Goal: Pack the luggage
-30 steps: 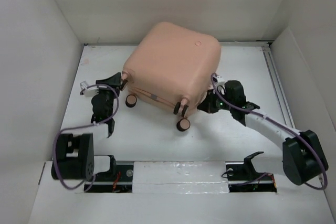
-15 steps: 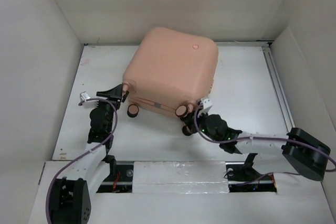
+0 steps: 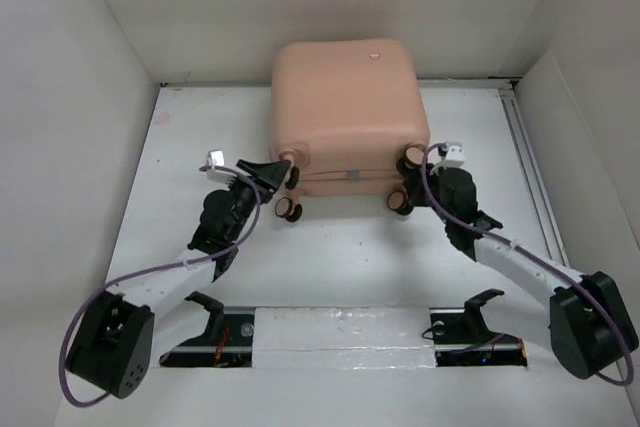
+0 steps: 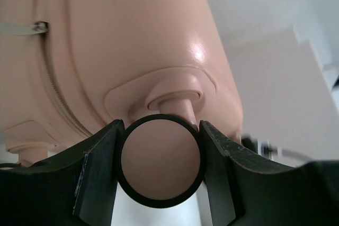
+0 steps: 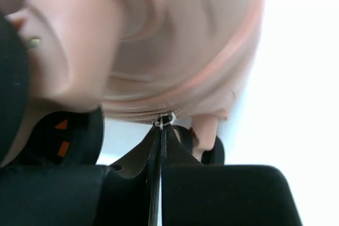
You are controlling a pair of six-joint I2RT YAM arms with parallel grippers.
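Note:
The luggage (image 3: 345,97) is a pale salmon-pink hard-shell suitcase, closed, at the back middle of the table, its wheels toward me. My left gripper (image 3: 281,169) is shut on its near-left wheel (image 3: 287,161). In the left wrist view the jaws clamp both sides of that pink, black-rimmed wheel (image 4: 159,160) under the shell (image 4: 122,41). My right gripper (image 3: 412,185) sits at the near-right corner between two wheels. In the right wrist view its fingers (image 5: 161,130) are pressed together on the metal zipper pull (image 5: 165,120) at the shell's seam (image 5: 132,114).
White walls enclose the table on three sides. A metal rail (image 3: 530,167) runs along the right side. Another suitcase wheel (image 3: 290,211) rests on the table just right of my left arm. A grey tab (image 3: 352,176) sits mid-seam.
The suitcase has turned square to the table and shifted back and right. My left gripper moved right with the wheel. My right arm swung from in front of it to its near-right corner.

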